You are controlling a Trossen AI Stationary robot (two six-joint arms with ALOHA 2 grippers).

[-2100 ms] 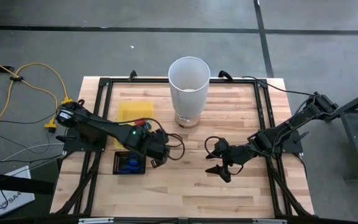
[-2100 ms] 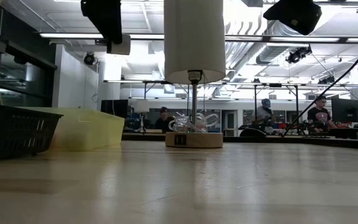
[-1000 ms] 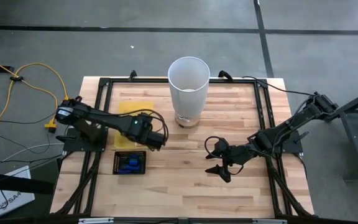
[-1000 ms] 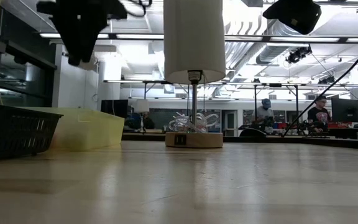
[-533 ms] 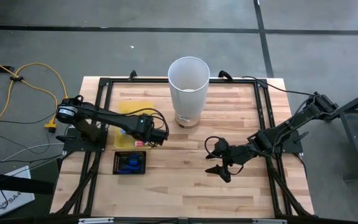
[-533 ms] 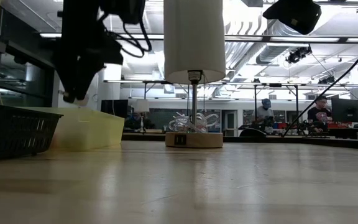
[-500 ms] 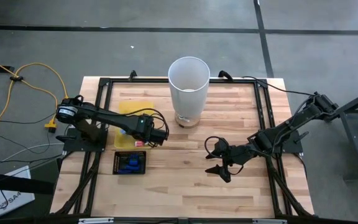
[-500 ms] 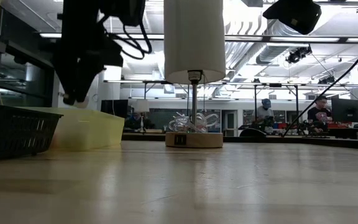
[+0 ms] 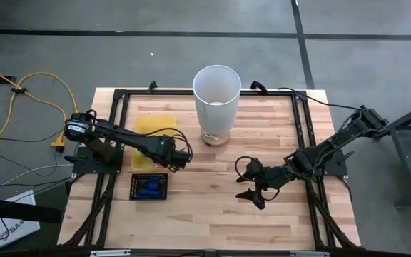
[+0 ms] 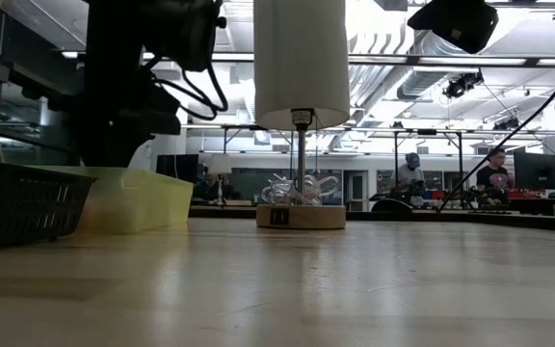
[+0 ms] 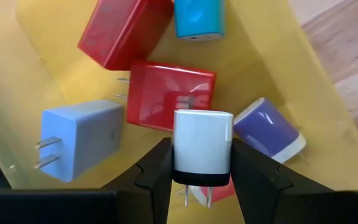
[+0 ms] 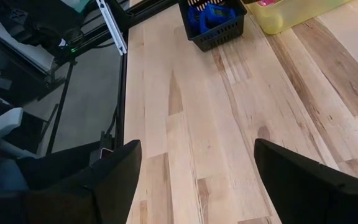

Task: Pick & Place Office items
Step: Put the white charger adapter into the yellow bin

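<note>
Left gripper (image 11: 202, 163) is clamped on a white charger (image 11: 202, 142), hanging right over the yellow tray (image 11: 272, 81), where red (image 11: 171, 95), pale blue (image 11: 82, 138) and purple (image 11: 267, 129) chargers already lie. You probably want to lower it a touch and release over a bare patch so it doesn't bounce off the red one. Right gripper (image 9: 252, 188) sits spread wide and empty mid-table; leave it parked.

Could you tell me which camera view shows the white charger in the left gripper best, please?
The left wrist view: the white charger sits large between the left gripper fingers, above the yellow tray. The high view shows only the arm over that tray; the low view hides it; the right wrist view misses it.
</note>
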